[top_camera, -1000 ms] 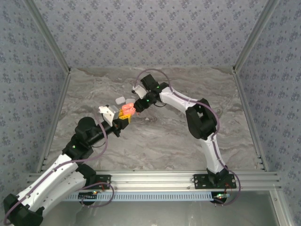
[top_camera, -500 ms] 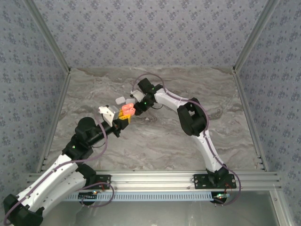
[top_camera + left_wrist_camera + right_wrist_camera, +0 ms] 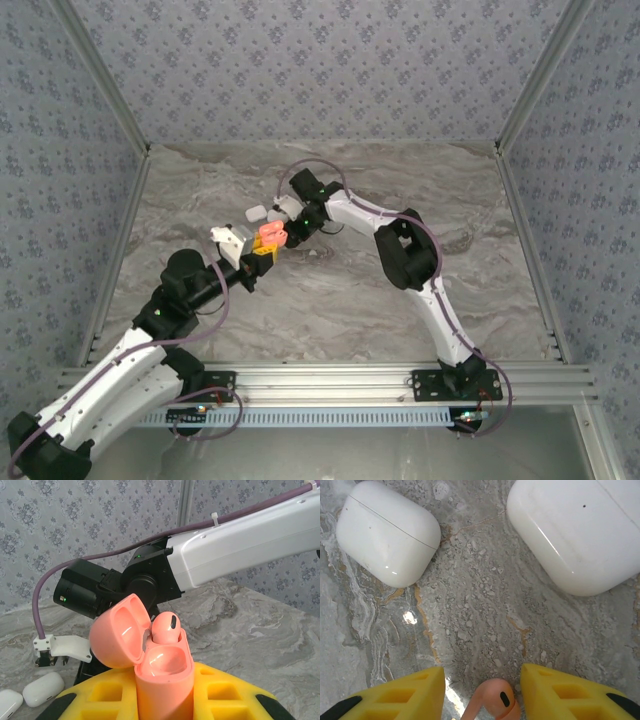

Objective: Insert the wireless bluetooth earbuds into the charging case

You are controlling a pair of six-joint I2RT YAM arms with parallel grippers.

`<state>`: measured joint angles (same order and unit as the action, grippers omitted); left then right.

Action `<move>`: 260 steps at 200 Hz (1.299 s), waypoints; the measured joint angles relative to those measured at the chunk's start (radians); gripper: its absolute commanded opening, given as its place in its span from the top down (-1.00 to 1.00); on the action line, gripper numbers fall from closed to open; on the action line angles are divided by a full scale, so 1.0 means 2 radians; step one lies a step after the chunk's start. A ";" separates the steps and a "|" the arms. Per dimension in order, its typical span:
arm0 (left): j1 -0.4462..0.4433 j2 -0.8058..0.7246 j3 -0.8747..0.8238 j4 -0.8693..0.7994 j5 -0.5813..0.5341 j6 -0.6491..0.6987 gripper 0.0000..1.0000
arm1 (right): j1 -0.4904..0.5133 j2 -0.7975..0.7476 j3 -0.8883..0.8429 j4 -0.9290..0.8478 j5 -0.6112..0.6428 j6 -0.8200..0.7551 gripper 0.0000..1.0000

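— What has my left end effector [image 3: 165, 702] got?
— It's clamped on the pink case [image 3: 164, 672]. The lid is tipped back and one pink earbud [image 3: 164, 625] is seated inside, just above the fingers.
— And my right end effector [image 3: 482, 692]?
— I see a second earbud [image 3: 496, 703] between its fingers, against the right one. I can't tell if it's pinched. Beyond the tips, two white cases [image 3: 387, 532] lie on the desk [image 3: 480, 595].
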<state>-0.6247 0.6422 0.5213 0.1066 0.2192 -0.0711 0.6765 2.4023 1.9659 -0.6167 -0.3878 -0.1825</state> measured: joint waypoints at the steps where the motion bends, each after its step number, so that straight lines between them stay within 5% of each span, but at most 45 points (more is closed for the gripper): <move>1: 0.000 0.000 0.000 0.000 0.000 0.000 0.95 | 0.000 0.000 0.000 0.000 0.000 0.000 0.08; 131: 0.000 0.009 0.000 0.000 0.000 0.000 0.95 | 0.000 -0.022 -0.040 0.015 0.004 -0.016 0.31; 214: 0.000 0.015 0.000 0.000 0.000 0.000 0.95 | -0.002 -0.027 -0.048 0.015 0.005 -0.022 0.68; 260: 0.000 0.015 0.000 0.001 0.000 0.000 0.95 | -0.009 -0.099 -0.151 0.050 0.007 -0.012 0.72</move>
<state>-0.6247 0.6724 0.5213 0.1078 0.2195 -0.0715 0.6586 2.2044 1.6646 -0.5167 -0.3740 -0.2073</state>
